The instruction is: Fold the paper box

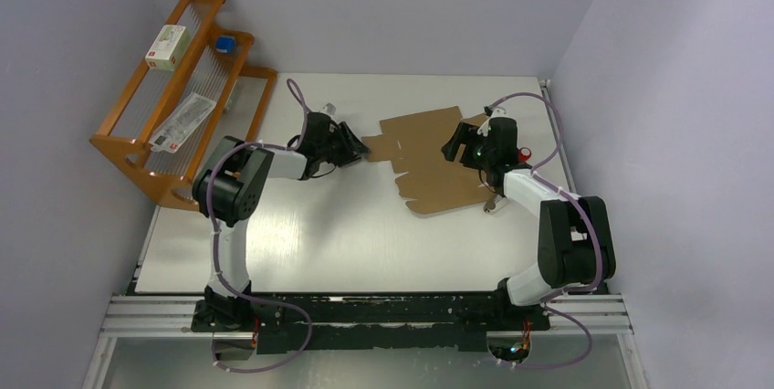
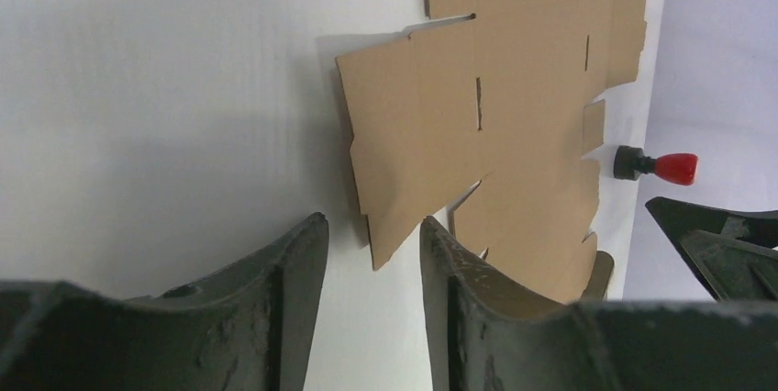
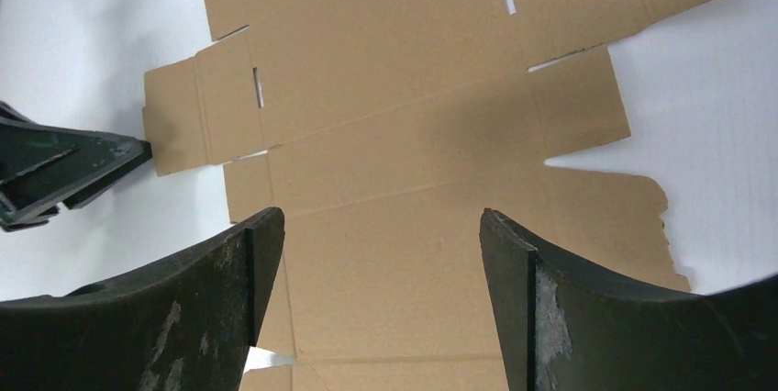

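Note:
The paper box (image 1: 429, 156) is a flat brown cardboard sheet with flaps and slots, lying on the white table (image 1: 319, 225). My left gripper (image 1: 360, 153) is at the sheet's left end flap. In the left wrist view the pointed corner of that flap (image 2: 381, 244) reaches into the gap of the left gripper (image 2: 372, 221). Its jaws stand partly apart, touching neither side of the flap. My right gripper (image 1: 454, 147) hovers over the sheet's right part. In its own view the right gripper (image 3: 381, 217) is wide open above the cardboard (image 3: 413, 116), with nothing between its fingers.
A wooden rack (image 1: 183, 88) at the back left holds a small white box with a green and red label (image 1: 169, 47), a blue item (image 1: 224, 43) and a flat packet (image 1: 185, 120). A black, red-capped object (image 2: 656, 166) lies right of the sheet near the wall.

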Action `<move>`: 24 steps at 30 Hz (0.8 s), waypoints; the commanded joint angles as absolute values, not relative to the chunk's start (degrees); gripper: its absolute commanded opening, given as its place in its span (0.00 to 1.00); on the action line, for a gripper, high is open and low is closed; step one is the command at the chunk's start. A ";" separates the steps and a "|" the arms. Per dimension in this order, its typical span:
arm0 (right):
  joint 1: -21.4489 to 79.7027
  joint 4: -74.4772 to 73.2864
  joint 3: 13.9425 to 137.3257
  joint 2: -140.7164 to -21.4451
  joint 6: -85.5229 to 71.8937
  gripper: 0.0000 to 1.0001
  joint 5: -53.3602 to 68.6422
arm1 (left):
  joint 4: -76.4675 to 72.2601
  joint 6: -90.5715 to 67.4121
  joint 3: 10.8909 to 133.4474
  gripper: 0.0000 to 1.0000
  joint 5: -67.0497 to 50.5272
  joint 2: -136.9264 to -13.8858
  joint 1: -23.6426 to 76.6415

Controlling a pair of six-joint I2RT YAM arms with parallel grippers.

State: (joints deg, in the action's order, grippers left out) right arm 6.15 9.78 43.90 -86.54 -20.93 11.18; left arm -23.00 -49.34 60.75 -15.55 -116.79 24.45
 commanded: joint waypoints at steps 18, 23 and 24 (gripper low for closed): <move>5.95 12.16 44.19 -88.42 -21.58 0.78 14.37 | -17.80 -43.35 59.51 0.05 -18.50 -115.72 20.51; 6.01 11.97 45.25 -91.32 -22.67 0.76 17.41 | -5.23 -34.42 60.03 0.05 -16.65 -110.63 17.95; 6.04 12.02 45.38 -91.68 -22.85 0.75 17.89 | -2.07 -32.70 60.17 0.05 -16.35 -109.74 17.47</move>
